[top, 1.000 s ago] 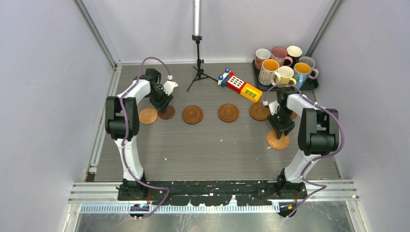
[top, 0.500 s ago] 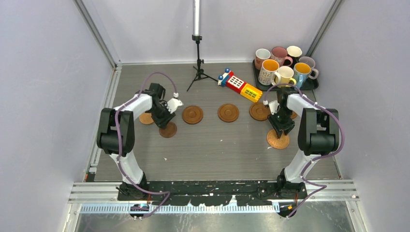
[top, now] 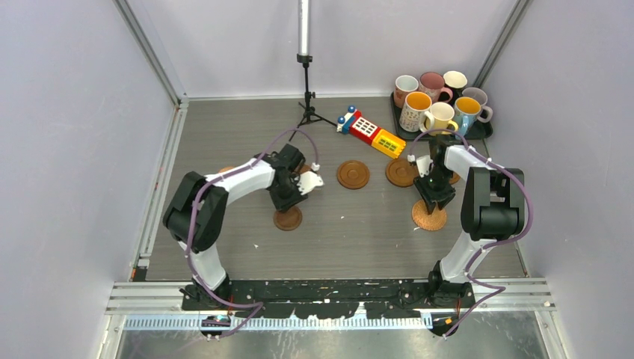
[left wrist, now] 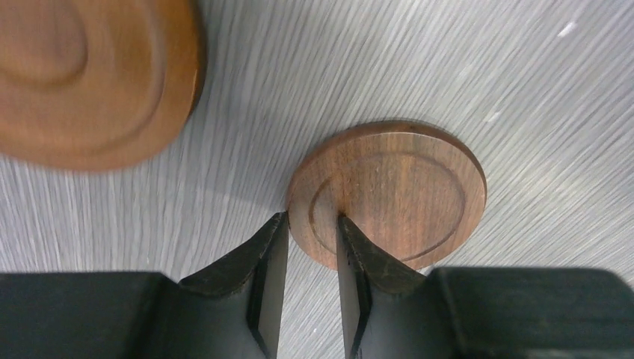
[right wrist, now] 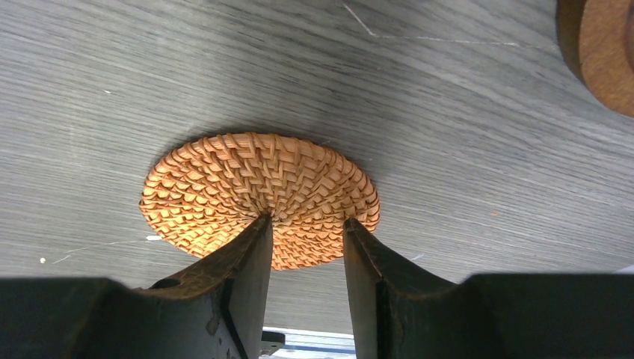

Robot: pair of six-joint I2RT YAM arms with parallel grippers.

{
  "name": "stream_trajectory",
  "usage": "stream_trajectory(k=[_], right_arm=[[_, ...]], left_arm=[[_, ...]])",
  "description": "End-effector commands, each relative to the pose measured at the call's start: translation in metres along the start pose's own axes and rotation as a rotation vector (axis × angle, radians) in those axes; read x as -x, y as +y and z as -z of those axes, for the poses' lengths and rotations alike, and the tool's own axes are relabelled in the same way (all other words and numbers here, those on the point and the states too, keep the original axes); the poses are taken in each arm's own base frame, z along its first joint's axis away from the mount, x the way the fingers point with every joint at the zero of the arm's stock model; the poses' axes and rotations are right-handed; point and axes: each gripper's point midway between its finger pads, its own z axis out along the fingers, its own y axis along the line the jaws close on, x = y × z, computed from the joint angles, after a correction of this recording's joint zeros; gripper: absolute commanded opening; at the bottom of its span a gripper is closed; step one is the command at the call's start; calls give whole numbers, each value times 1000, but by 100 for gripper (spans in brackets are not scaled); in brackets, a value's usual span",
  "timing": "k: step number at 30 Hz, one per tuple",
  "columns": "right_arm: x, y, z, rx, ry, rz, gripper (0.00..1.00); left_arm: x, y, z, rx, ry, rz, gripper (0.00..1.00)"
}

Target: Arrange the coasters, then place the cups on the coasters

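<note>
Reference landmark: the toy block (top: pixel 370 133), at the far middle of the surface (top: pixel 336 247).

1. Dark coaster (left wrist: pixel 389 193). Location: left of the toy block and well nearer the arm bases. The left jaws are closing across its rim, one tip outside the edge and the other on the grooved face. Whether the disc rests on the surface or hangs just above it cannot be told. Judged handling: thin, stiff, light wood with a smooth finish. An edge pinch is the only practical hold, and the disc may pivot in it. Lay it flat before release.

2. Brown coasters (top: pixel 353 174). Two lie flat just on the near side of the toy block, apart from each other. Expect the same handling; take each by the rim.

3. Woven coaster (right wrist: pixel 258 187). Location: right of the toy block and nearer the arm bases. The right jaws stand partly open, with both tips over its face. Whether they clamp it or only press on it cannot be told. Judged handling: light, slightly domed and rough enough to resist slipping, but the weave may yield under pressure.

4. Cups (top: pixel 437 105). Seven stand packed together on the tray (top: pixel 478 133), right of the toy block. Judged handling: rigid, glazed, breakable and far heavier than a coaster. Grip the wall at the rim, taking the outer cups first.
</note>
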Motion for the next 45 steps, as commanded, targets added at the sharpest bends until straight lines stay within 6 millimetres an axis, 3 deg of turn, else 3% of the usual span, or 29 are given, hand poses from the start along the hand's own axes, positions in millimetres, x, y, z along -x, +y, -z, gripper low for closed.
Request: stream_trajectory(k=[1,6,15,27,36,45], right_arm=[[16,6,13,37,-81,-24,45],[19,13,21,71,-108,-34,45],[12,7,20,36,-84,-38,45],[8,-5,28,28,-98,-95,45],[1,-13,37,20,-102,-119,45],[-4,-18,39,18,-100,-124,45]], left_arm=[[36,-32,-32,-64,-23,-4,30],[79,-54,-48,-62,-35,-58,30],[161,-89,-62,-99,-111,-89,29],[237,-109,-86,-92,-198,-65,30],[280,-134,-90,-104,-274,-99,31],[288,-149,-92,-161,-298,-87,33]])
